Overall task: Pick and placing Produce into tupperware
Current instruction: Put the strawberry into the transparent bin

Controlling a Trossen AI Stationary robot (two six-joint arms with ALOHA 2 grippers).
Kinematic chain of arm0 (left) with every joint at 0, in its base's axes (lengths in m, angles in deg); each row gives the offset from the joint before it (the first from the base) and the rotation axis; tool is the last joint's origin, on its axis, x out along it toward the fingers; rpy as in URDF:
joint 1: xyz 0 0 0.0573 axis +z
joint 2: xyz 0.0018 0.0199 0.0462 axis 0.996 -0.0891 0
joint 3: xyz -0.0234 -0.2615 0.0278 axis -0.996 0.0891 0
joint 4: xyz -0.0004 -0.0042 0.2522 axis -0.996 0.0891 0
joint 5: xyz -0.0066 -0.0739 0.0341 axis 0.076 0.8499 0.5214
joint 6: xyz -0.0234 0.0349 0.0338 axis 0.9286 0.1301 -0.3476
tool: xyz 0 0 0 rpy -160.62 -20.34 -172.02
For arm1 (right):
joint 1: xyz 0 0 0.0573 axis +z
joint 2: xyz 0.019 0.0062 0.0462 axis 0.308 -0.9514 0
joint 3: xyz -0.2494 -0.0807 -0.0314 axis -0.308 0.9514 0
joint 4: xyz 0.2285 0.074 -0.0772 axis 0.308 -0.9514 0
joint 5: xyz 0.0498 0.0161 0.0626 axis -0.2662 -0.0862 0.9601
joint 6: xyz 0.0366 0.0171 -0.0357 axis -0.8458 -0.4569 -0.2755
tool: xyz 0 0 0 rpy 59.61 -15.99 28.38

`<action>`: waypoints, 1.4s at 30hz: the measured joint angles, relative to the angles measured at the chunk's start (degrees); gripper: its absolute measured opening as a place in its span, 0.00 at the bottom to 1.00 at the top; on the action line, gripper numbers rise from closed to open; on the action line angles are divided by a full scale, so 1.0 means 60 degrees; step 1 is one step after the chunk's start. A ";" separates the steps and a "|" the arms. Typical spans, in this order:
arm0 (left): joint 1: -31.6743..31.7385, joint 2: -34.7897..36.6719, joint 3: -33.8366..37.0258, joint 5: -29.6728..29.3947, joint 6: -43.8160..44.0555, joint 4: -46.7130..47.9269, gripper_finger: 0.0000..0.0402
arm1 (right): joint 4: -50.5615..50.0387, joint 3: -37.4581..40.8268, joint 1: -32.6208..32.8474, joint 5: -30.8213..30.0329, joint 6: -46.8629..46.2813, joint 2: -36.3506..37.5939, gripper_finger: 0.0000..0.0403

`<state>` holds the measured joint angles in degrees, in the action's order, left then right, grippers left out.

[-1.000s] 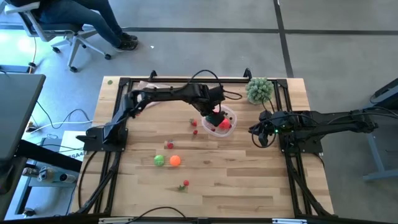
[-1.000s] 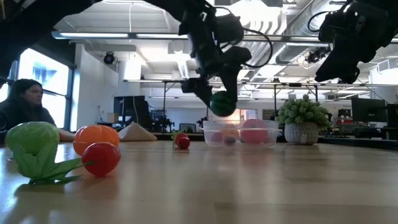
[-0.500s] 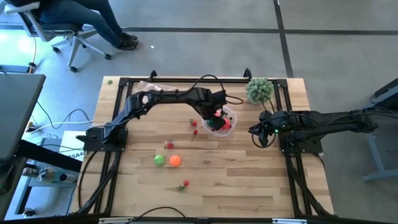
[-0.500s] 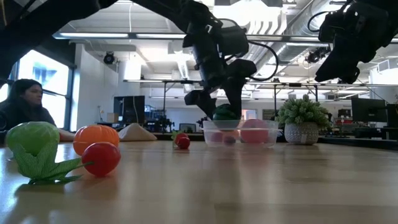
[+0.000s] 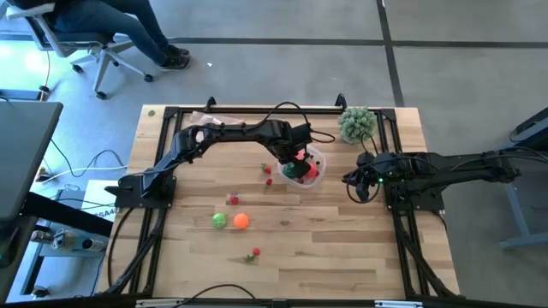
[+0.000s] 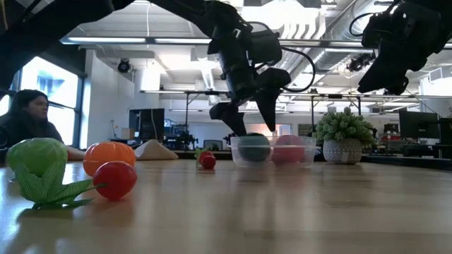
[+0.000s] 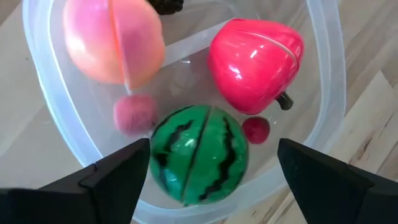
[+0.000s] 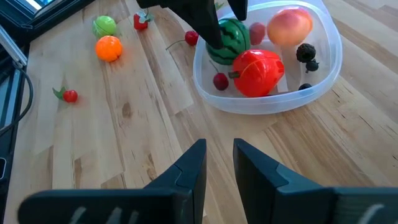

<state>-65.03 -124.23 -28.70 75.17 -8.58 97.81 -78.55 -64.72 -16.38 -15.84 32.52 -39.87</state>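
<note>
The tupperware [image 5: 317, 161] is a clear tub right of the table's middle. The striped green ball [image 7: 199, 155] lies on its floor, beside a red piece [image 7: 255, 62], a peach-coloured ball [image 7: 112, 37] and small berries. My left gripper [image 7: 211, 165] hangs open just over the tub, pointing down, with a finger on either side of the striped ball and clear of it. My right gripper [image 8: 219, 155] waits to the tub's right, raised, with a narrow gap between its fingers and nothing in it. More produce lies loose: a green ball [image 5: 219, 221], an orange ball [image 5: 241, 221] and small red pieces [image 5: 267, 171].
A bushy pale-green plant in a pot [image 5: 357, 124] stands at the far right, close behind the tub. One small red piece [image 5: 255, 252] lies toward the near edge. Black frame rails run along the table's sides. A person sits beyond the table's left.
My left gripper has come down over the tub with the striped green ball between its fingers, then opened and let go. The ball has dropped from just above the rim and now rests on the tub's floor.
</note>
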 joint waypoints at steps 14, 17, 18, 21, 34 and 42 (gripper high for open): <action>0.0193 0.0004 -0.1866 -0.0956 0.0686 0.2391 0.76 | 0.0000 0.0000 -0.0001 0.0000 0.0001 0.0004 0.18; 0.0378 0.0017 -0.2628 -0.1355 0.1080 0.3630 0.75 | 0.0007 0.0000 -0.0004 -0.0004 0.0001 0.0004 0.18; 0.0419 0.0020 -0.2822 -0.1463 0.1146 0.3950 0.74 | 0.0004 0.0000 -0.0003 -0.0003 0.0001 0.0000 0.18; 0.0566 0.0022 -0.3293 -0.1712 0.1276 0.4768 0.73 | 0.0007 0.0000 -0.0004 -0.0003 0.0003 0.0001 0.18; 0.1020 0.0022 -0.3836 -0.1647 0.2912 0.5542 0.74 | 0.0007 0.0000 -0.0001 -0.0001 0.0004 0.0004 0.18; 0.1002 0.0022 -0.3827 -0.1531 0.6846 0.6127 0.74 | 0.0007 0.0000 -0.0003 -0.0004 0.0001 0.0003 0.18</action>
<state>-59.02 -124.09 -51.67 65.99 32.50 134.57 -78.51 -64.72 -16.39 -15.86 32.53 -39.85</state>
